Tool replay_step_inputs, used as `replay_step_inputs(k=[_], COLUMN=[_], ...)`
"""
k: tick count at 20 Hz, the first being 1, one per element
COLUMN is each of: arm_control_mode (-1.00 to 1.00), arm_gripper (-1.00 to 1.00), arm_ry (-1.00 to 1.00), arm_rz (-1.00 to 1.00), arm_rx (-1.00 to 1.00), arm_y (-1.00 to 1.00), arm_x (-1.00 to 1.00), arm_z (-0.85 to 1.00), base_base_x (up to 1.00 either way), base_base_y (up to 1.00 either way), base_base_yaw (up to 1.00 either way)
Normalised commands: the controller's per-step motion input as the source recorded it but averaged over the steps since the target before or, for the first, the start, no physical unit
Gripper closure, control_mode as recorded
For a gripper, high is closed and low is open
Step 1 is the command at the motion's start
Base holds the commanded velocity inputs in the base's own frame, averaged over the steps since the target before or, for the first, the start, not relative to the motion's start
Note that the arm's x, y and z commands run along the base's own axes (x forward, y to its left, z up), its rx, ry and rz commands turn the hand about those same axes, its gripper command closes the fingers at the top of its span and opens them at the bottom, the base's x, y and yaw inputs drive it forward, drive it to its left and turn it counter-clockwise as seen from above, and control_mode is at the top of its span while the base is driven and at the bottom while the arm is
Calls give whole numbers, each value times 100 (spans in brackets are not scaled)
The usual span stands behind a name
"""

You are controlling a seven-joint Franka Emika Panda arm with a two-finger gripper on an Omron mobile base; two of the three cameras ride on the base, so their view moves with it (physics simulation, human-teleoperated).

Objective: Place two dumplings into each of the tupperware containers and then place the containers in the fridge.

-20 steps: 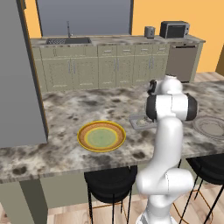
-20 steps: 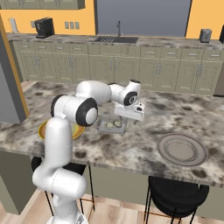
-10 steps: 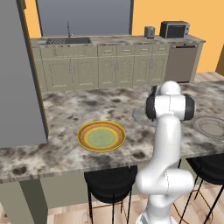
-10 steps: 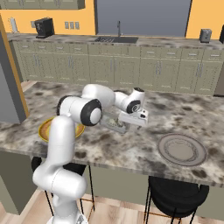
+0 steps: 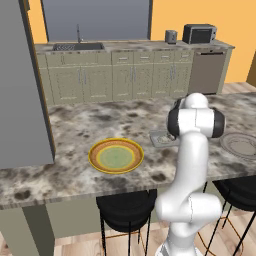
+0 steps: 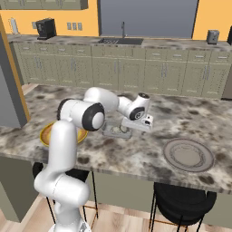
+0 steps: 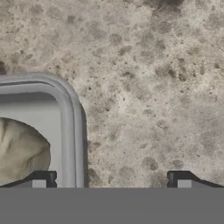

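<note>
**Gripper over container corner, jaws apart, nothing held**

Island counter (image 6: 136,158) of speckled granite. One tupperware container (image 6: 117,131) sits near the middle of the counter, between the yellow-rimmed plate (image 5: 116,155) toward the left edge and the round grey plate (image 6: 188,154) toward the right edge. Only this one container can be made out from the base views; it is partly hidden behind the arm in the left base view.

Gripper (image 6: 146,121) hangs low just beside the container's right end. In the hand view the finger tips (image 7: 40,178) stand wide apart with bare counter and the container's rounded corner between them; nothing is clamped. One dumpling (image 7: 19,151) lies inside the container (image 7: 70,113), clear of its walls. Whether a second dumpling is in there cannot be told; the view cuts off.

Fridge (image 5: 20,85): grey slab at the left, door shut as far as visible.

Judgement: filling step still in hand, or just ending for this container. Next move calls for a dumpling count here, then either fetching another dumpling or gripping the container wall for transport.
</note>
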Motion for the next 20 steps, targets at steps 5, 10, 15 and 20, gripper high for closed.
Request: replay_step_inputs(k=[5,10,15,20], arm_control_mode=[-100,-100,-100,-100], arm_gripper=[-100,-100,100,100], arm_ry=[-1,0,0,0], arm_rz=[0,0,0,-1], arm_rx=[0,0,0,0], arm_y=[15,18,6,0], arm_x=[-28,-12,-1,0], arm_z=[-19,-2,0,4], base_base_x=[0,0,0,0], base_base_y=[0,0,0,0], base_base_yaw=[0,0,0,0])
